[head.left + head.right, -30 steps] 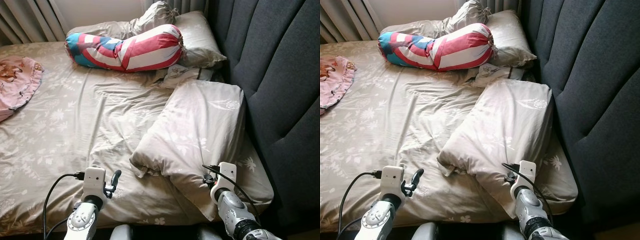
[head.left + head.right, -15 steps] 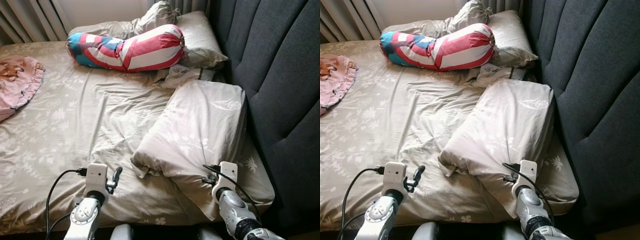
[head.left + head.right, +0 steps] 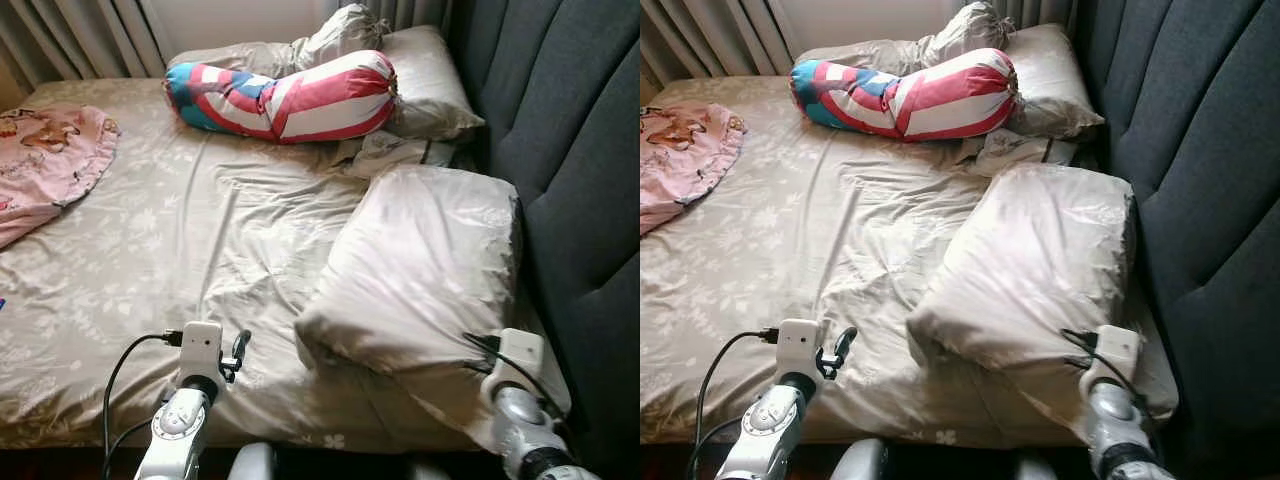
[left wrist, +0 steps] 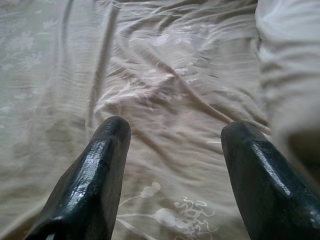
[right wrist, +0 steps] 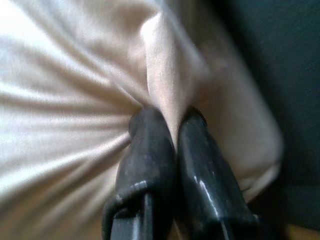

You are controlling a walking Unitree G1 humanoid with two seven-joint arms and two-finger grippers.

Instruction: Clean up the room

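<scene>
on the bed (image 3: 150, 250): two beige pillows, one (image 3: 430, 270) along the headboard edge and one (image 3: 425, 85) at the far corner; one striped bolster (image 3: 290, 95); one pink blanket (image 3: 45, 160) at the left edge; one crumpled cloth (image 3: 385, 152) between the pillows.

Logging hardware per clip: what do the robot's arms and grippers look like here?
Both arms are silver metal with rounded joint housings. Each wrist carries a small white box-shaped camera module fed by a thin black cable that loops back along the arm. The left gripper has two glossy black fingers with blunt, rounded tips. The right gripper has the same glossy black fingers. No markings can be made out.
</scene>
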